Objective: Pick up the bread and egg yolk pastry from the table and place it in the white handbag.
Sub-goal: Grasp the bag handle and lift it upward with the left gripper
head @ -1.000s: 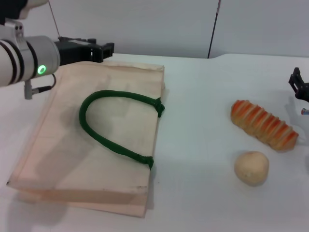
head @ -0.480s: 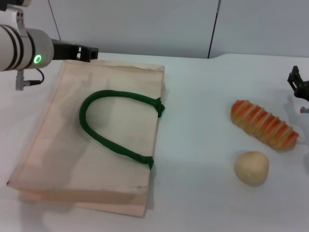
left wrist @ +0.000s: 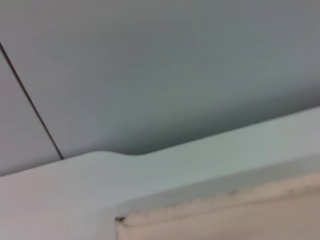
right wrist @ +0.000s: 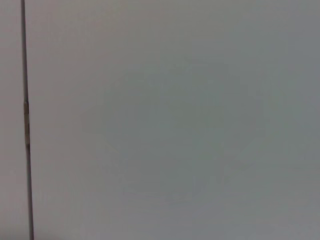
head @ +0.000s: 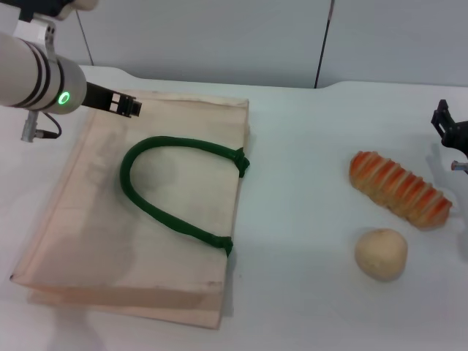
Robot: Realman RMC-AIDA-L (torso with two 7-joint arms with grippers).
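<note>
— Since a second ago we've drawn our left gripper [head: 130,107] back over the white handbag's [head: 146,219] far corner; finger state unclear.

— Bread [head: 400,189] just beside our right gripper [head: 447,128], egg yolk pastry [head: 380,253] nearer us; fingers unclear too.

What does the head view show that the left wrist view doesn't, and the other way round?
Only the head view shows the bread, the egg yolk pastry, the bag's green rope handle, the left gripper over the bag's far left corner, and the right gripper at the table's right edge. Only the left wrist view gives a close look at one corner of the bag's edge against the wall behind. Both show the white handbag lying on the white table.
</note>
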